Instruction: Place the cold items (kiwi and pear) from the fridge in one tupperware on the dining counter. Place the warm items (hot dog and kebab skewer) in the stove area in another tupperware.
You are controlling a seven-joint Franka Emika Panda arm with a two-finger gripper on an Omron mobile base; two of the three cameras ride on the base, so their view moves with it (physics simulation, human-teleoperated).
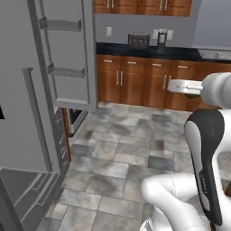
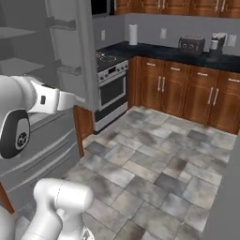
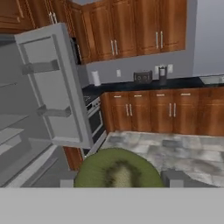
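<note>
Green fuzzy round kiwi clamped between gripper jaws | fridge door open | carry level, grip firm, toward dining-counter tupperware.

A dark counter carries a toaster and coffee maker.

A green, fuzzy kiwi with a pale centre sits between the pincer fingertips.
</note>
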